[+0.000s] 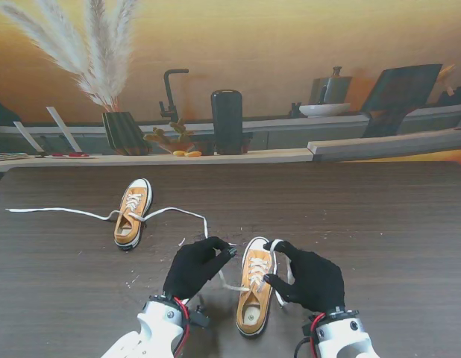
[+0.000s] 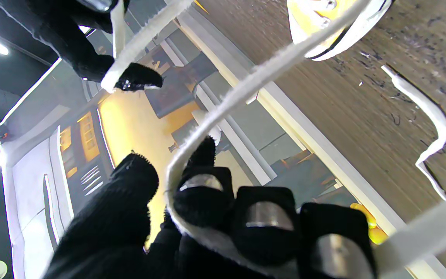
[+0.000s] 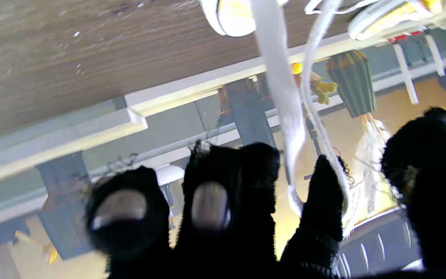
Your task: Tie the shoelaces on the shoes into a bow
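The near yellow shoe [image 1: 254, 294] lies between my hands, toe pointing away from me. My left hand [image 1: 197, 267] is curled beside its toe with one white lace [image 2: 246, 89] wrapped over the fingers [image 2: 203, 197]. My right hand [image 1: 309, 277] is at the shoe's right side, and the other lace [image 3: 285, 116] is looped around its index finger [image 3: 323, 193], thumb apart. Both laces are lifted off the table [image 1: 380, 216]. A second yellow shoe [image 1: 132, 212] lies farther away on the left, its laces [image 1: 59, 212] untied and spread out flat.
Along the table's far edge runs a low shelf with a dark vase of pampas grass [image 1: 122, 130], a black cylinder [image 1: 227, 119] and small yellow items [image 1: 186, 152]. Tiny white scraps [image 1: 133, 282] dot the wood near my left hand.
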`<state>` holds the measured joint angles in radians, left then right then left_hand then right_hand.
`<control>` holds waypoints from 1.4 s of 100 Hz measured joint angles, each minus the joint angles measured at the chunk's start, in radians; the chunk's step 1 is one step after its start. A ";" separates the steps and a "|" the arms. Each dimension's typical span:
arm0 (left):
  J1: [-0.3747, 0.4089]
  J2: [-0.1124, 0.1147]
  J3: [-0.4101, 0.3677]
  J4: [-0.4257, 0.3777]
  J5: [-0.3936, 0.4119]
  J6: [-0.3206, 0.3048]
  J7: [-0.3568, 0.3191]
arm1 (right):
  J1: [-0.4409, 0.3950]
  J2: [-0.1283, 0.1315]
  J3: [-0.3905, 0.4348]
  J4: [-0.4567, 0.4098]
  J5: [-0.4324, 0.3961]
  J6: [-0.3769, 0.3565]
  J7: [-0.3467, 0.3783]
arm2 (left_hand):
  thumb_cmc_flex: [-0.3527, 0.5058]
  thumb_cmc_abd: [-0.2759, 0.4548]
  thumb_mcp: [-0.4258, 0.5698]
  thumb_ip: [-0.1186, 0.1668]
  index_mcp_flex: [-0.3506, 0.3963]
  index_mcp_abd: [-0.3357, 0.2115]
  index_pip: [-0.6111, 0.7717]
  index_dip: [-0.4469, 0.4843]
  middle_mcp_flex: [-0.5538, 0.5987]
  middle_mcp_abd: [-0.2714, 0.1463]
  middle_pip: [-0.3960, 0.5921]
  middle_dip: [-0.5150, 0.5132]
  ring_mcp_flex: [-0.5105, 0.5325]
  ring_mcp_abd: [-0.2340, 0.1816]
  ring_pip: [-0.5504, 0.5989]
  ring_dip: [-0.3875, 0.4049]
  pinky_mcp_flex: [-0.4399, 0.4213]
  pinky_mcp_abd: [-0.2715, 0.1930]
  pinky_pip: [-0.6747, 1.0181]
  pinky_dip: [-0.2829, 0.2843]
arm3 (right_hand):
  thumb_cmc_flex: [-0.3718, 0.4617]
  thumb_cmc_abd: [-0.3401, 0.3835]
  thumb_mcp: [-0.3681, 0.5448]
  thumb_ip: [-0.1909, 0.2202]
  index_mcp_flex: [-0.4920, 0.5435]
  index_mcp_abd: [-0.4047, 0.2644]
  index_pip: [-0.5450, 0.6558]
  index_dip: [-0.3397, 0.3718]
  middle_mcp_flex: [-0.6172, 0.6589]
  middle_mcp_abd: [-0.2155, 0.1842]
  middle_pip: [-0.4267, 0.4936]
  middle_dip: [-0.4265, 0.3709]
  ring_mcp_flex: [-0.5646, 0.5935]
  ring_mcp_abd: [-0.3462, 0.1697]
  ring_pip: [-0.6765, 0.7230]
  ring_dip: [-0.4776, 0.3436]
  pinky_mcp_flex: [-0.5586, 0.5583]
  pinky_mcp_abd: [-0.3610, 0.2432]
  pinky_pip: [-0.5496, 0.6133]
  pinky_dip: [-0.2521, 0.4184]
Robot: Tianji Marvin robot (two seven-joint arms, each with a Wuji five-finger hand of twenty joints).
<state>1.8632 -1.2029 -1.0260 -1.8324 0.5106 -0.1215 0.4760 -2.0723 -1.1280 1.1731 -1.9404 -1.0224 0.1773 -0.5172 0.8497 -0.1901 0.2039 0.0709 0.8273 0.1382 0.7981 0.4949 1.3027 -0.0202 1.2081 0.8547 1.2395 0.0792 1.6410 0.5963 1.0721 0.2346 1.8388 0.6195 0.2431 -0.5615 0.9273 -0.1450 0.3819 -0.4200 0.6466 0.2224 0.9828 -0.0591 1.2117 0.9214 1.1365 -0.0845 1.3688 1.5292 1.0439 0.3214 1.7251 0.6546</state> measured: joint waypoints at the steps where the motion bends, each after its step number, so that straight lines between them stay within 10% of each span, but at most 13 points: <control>1: 0.000 0.000 0.000 0.000 0.001 0.000 0.000 | 0.000 0.000 -0.001 0.000 -0.009 0.008 0.000 | 0.000 0.000 0.000 0.000 0.000 0.000 0.000 0.000 0.000 0.000 0.000 0.000 0.000 0.000 0.000 0.000 0.000 0.000 0.000 0.000 | 0.000 0.000 0.000 0.000 0.000 0.000 -0.001 0.000 -0.017 0.014 -0.013 -0.011 -0.011 0.015 -0.034 0.000 -0.020 0.008 -0.013 -0.001; 7: 0.001 0.001 -0.002 -0.003 0.005 0.000 0.000 | 0.003 0.001 -0.006 0.001 -0.040 0.046 -0.002 | 0.000 0.000 0.000 0.000 0.000 0.000 0.000 0.000 0.000 0.000 0.000 0.000 0.000 0.000 0.000 0.000 0.000 0.000 0.000 0.000 | 0.000 0.000 0.000 0.000 -0.001 0.000 -0.023 0.000 -0.084 0.070 -0.051 -0.036 -0.025 0.066 -0.142 0.000 -0.089 0.032 -0.064 0.000; 21: 0.006 0.001 -0.006 -0.008 0.009 -0.001 0.000 | 0.004 0.000 -0.008 0.001 -0.010 0.037 -0.006 | 0.000 0.000 0.000 0.000 0.000 0.000 0.000 0.000 0.000 0.000 0.000 0.000 0.000 0.000 0.000 0.000 0.000 0.000 0.000 0.000 | 0.000 0.000 -0.001 0.000 0.015 -0.001 -0.010 0.000 0.029 0.032 0.029 -0.022 0.055 0.041 -0.068 0.000 0.013 0.031 -0.035 0.011; 38: 0.013 0.002 -0.011 -0.015 0.016 -0.001 0.003 | 0.010 -0.004 -0.013 0.010 0.029 0.002 -0.040 | 0.000 0.000 0.000 0.000 0.000 0.000 0.000 0.000 0.000 0.000 0.000 0.000 0.000 0.000 0.000 0.000 0.000 0.000 0.000 0.000 | 0.010 -0.025 0.039 0.000 0.154 0.002 0.032 0.024 0.297 -0.011 0.058 0.003 0.163 0.041 0.103 -0.254 0.088 0.031 0.034 0.028; 60: 0.023 0.004 -0.019 -0.026 0.025 -0.001 0.004 | 0.031 -0.016 -0.025 0.037 0.065 -0.016 -0.070 | -0.001 0.000 0.009 0.000 0.000 0.000 -0.001 0.000 0.000 0.000 0.000 0.000 0.000 0.000 0.000 0.000 0.000 0.000 0.000 0.000 | 0.031 -0.041 0.084 0.000 0.228 0.189 -0.001 0.025 0.409 -0.003 0.042 -0.086 0.159 0.123 0.119 -0.384 0.088 0.074 0.037 0.047; 89: 0.031 0.005 -0.022 -0.035 0.030 -0.001 0.009 | 0.065 -0.042 -0.043 0.082 0.199 -0.111 -0.139 | -0.001 0.000 0.009 0.000 0.000 0.000 -0.003 0.000 0.000 0.000 0.000 0.001 0.000 0.000 0.000 0.000 0.000 0.000 0.000 0.000 | 0.032 0.036 0.155 0.000 0.128 0.595 -0.117 -0.039 0.419 0.074 -0.519 -0.566 0.155 0.395 -0.424 -0.698 -0.022 0.218 -0.307 -0.215; 107: 0.033 0.005 -0.024 -0.039 0.039 -0.001 0.014 | 0.074 -0.054 -0.038 0.097 0.264 -0.170 -0.117 | -0.001 0.000 0.009 0.000 0.000 0.000 -0.011 -0.010 0.000 0.000 0.000 0.001 0.000 0.000 0.000 0.000 0.000 0.000 0.000 0.000 | 0.031 0.082 0.153 0.000 -0.004 0.577 -0.055 -0.039 0.269 0.166 -0.794 -0.710 0.082 0.485 -0.906 -1.030 -0.268 0.237 -0.523 -0.333; 140: 0.029 0.005 -0.024 -0.044 0.040 -0.005 0.024 | 0.090 -0.088 -0.041 0.140 0.520 -0.359 -0.080 | -0.005 -0.051 0.009 0.000 0.001 0.000 -0.012 -0.010 0.001 0.000 -0.004 0.001 0.000 0.000 0.000 0.000 0.000 0.000 0.000 0.000 | 0.030 0.084 0.143 0.000 -0.052 0.481 0.019 -0.026 -0.081 0.236 -0.804 -0.674 -0.171 0.512 -1.113 -1.061 -0.590 0.169 -0.718 -0.406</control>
<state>1.8923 -1.1981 -1.0497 -1.8760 0.5505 -0.1268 0.5002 -1.9825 -1.2160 1.1325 -1.8004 -0.5022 -0.1818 -0.5971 0.8448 -0.2415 0.2132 0.0709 0.8287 0.1381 0.7862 0.4844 1.3034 -0.0201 1.2036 0.8553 1.2395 0.0795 1.6410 0.5963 1.0721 0.2350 1.8391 0.6195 0.2735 -0.4780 1.0704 -0.1452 0.3302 0.0609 0.6654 0.1962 0.9017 0.1767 0.4073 0.2471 0.9652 0.4277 0.2553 0.4685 0.4542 0.4901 1.0076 0.2489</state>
